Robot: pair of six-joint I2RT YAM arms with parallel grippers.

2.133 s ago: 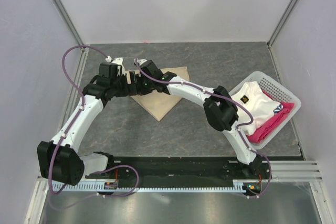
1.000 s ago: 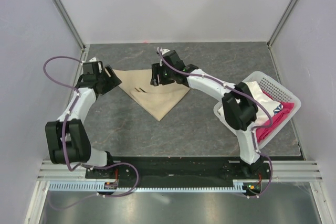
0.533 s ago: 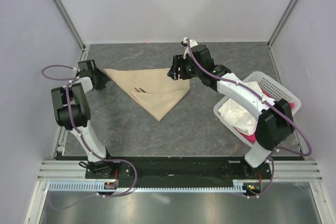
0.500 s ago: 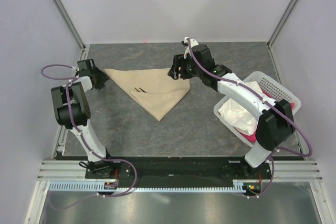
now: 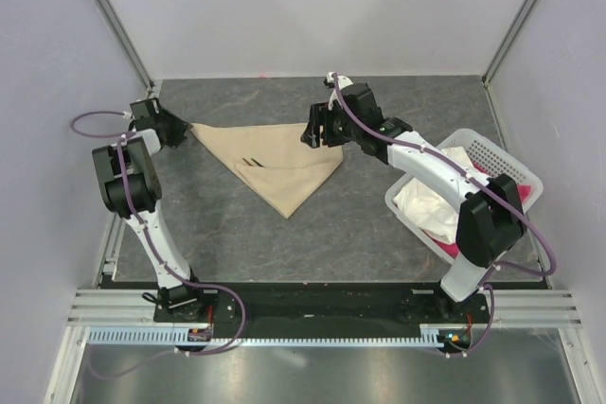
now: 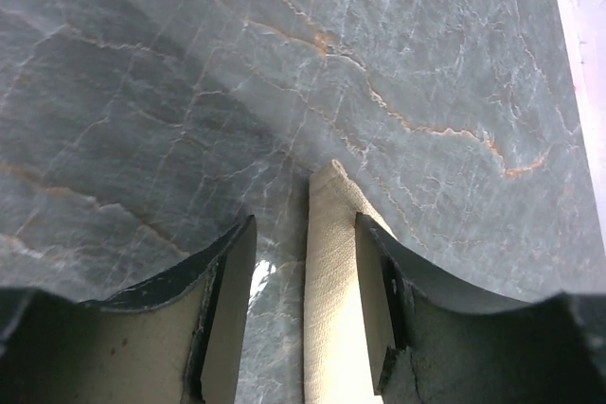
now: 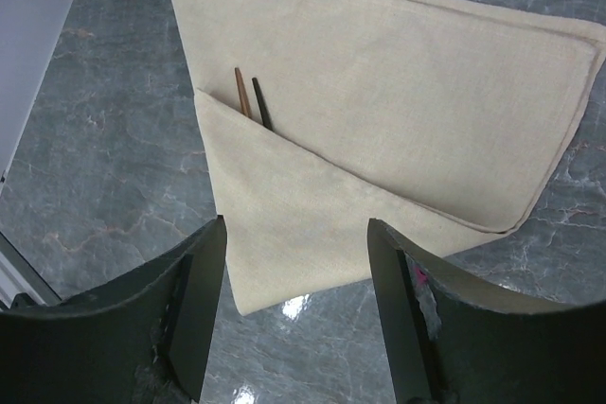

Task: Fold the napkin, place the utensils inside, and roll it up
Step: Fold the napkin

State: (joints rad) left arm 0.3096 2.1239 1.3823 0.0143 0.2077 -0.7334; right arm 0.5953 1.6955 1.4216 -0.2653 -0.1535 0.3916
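A: From above, where do the grippers stand against the napkin?
B: The napkin [image 5: 276, 166] lies folded into a triangle on the table [image 5: 379, 234], its point toward the arm bases. The left gripper [image 5: 178, 128] sits at the napkin's left corner. The right gripper [image 5: 315, 130] is over its far edge, near the right corner. How wide either stands I cannot tell from up here.
A: And the utensils?
B: The utensils [image 5: 248, 162] show as two short dark strokes just left of the napkin's middle, between the two grippers and apart from both. A basket [image 5: 511, 163] holding a white cloth [image 5: 426, 201] and a pink-red cloth [image 5: 459, 245] stands well to the right of the napkin.
A: Left wrist view?
B: The left gripper [image 6: 305, 234] is parted. A corner of the napkin [image 6: 331, 328] runs as a narrow strip between the fingers [image 6: 222, 328]. It lies close against one of them, with bare table between the cloth and the other, so the cloth is not pinched.
A: Right wrist view?
B: The right gripper [image 7: 295, 229] is spread wide and grips nothing. It hangs over the napkin [image 7: 407, 111] near its folded edge; whether it touches the cloth I cannot tell. The utensils [image 7: 250, 99], one brown tip and one dark, poke out from under the napkin's folded flap, beyond the gripper
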